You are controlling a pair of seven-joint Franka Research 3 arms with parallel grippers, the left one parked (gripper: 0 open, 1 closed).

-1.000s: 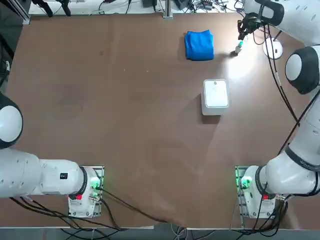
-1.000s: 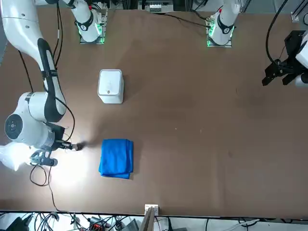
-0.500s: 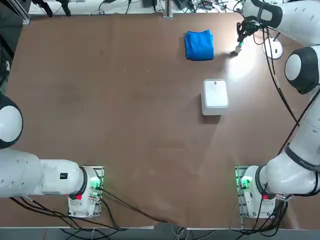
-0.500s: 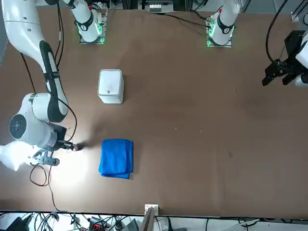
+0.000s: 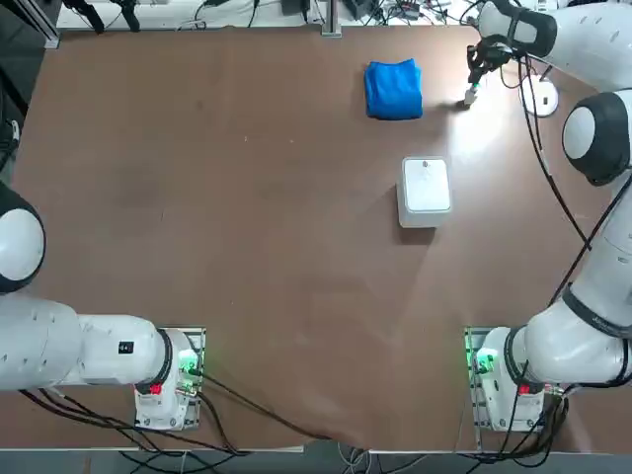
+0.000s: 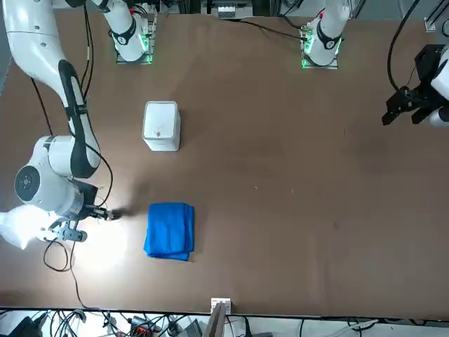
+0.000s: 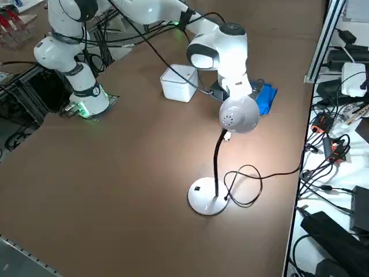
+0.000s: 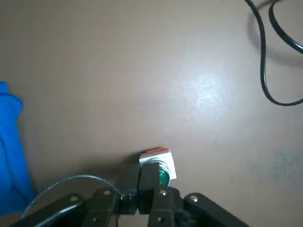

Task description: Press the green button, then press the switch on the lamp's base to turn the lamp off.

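The green button (image 8: 163, 174) is a small stub with a green cap on a white block, and it also shows in the top view (image 5: 472, 96) between the blue cloth and the lamp's base. My right gripper (image 8: 142, 183) is shut, its tips right beside the cap; whether they touch it I cannot tell. From overhead the right gripper (image 5: 476, 75) hangs just beyond the button. The lamp (image 7: 218, 164) is lit, its round head (image 7: 239, 114) over the button. The lamp's base (image 7: 207, 199) is a white disc with the dark switch (image 7: 197, 187) on it.
A folded blue cloth (image 5: 393, 89) lies just left of the button. A white rounded box (image 5: 426, 188) stands nearer the robot. The lamp's black cable (image 7: 248, 184) loops from the base toward the table's right edge.
The right arm has shifted only slightly over the button. The fingers stay shut, and the lamp stays lit.
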